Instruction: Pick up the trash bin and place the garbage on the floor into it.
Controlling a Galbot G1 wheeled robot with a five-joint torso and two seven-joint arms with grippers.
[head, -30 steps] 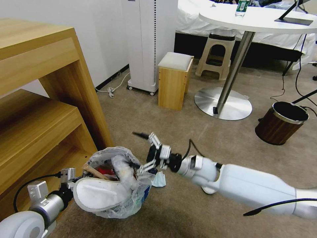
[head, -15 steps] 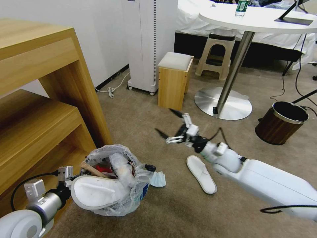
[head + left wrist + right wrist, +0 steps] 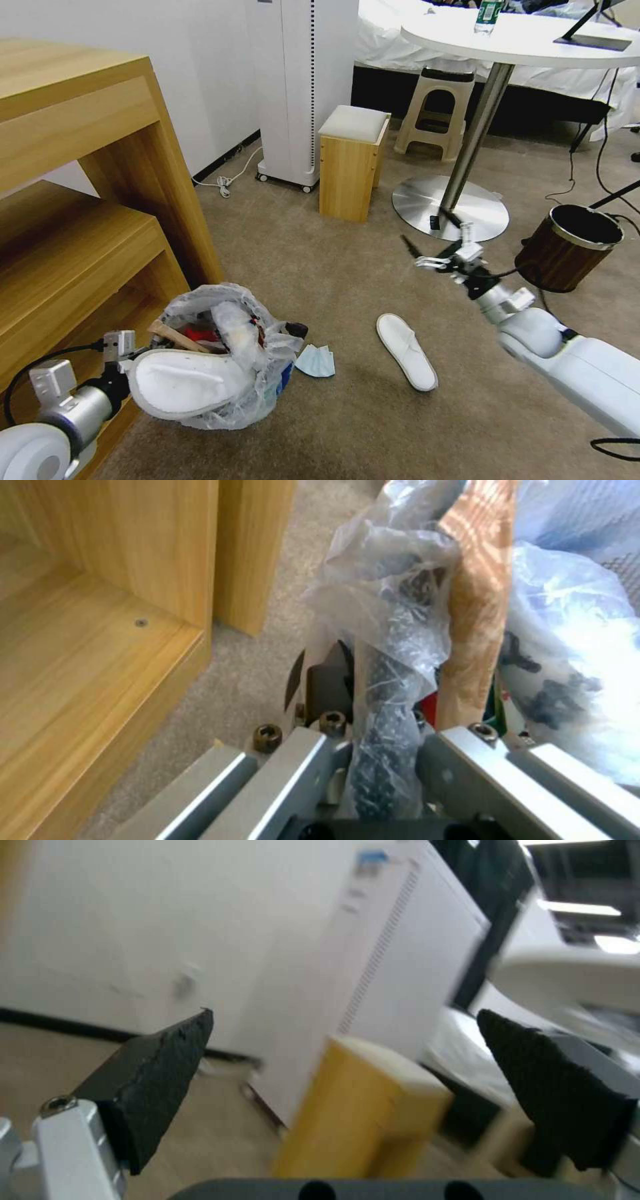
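The left gripper (image 3: pixel 137 348) is clamped on the rim of the trash bin (image 3: pixel 220 373), with the bin's crinkly plastic liner (image 3: pixel 393 645) pinched between its jaws; the bin is held low at the near left, beside the wooden shelf (image 3: pixel 80 220). A white slipper (image 3: pixel 190 383) is seen stuffed into the bin's mouth, next to a wooden stick (image 3: pixel 175 339) and red wrappers (image 3: pixel 200 333).

The right gripper (image 3: pixel 432 245) is held in the air with its fingers spread wide and nothing between them, well apart from the bin and off to its right. Below and nearer than this gripper, a second white slipper (image 3: pixel 407 351) lies on the carpet (image 3: pixel 347 420). A light-blue mask (image 3: pixel 315 361) lies on the carpet just beside the bin. A brown metal-rimmed bin (image 3: pixel 569 248) stands farther right.
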